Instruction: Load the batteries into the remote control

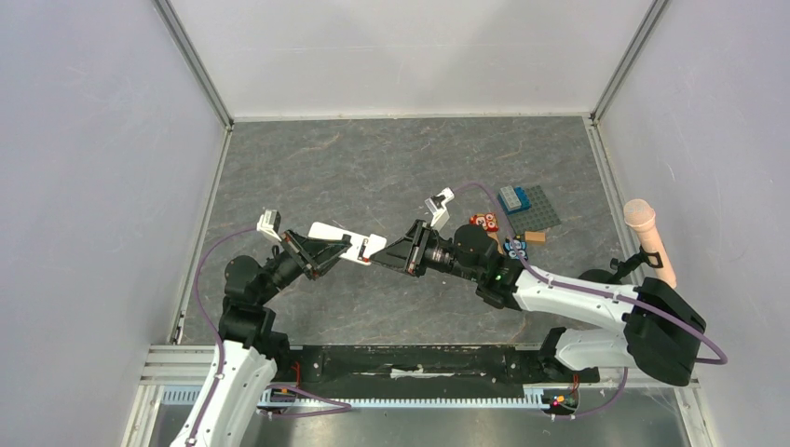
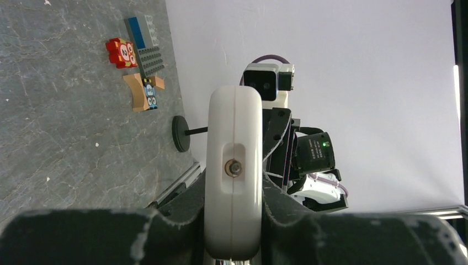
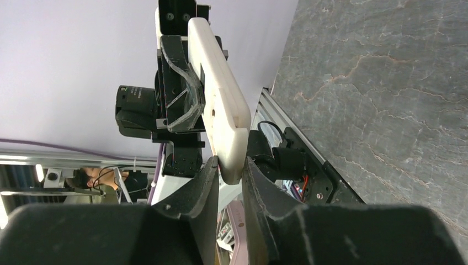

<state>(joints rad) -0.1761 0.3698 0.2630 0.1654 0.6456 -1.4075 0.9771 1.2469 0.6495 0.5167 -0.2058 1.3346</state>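
The remote control [image 1: 337, 237] is a flat white bar held in the air between my two grippers. My left gripper [image 1: 328, 253] is shut on its left part. In the left wrist view the remote [image 2: 234, 138] shows end-on between the fingers, with a small metal part in a recess. My right gripper [image 1: 374, 257] is shut on the remote's other end. In the right wrist view that rounded end [image 3: 229, 138] sits pinched between the fingertips [image 3: 212, 171]. A red spot shows at the remote's right end in the top view. No batteries are in view.
A red block with white circles [image 1: 483, 222] lies at the right, next to a grey plate with a blue brick [image 1: 527, 203], a tan piece [image 1: 535, 237] and a small dark-blue block [image 1: 515, 247]. A pink-tipped post [image 1: 645, 233] stands at the far right.
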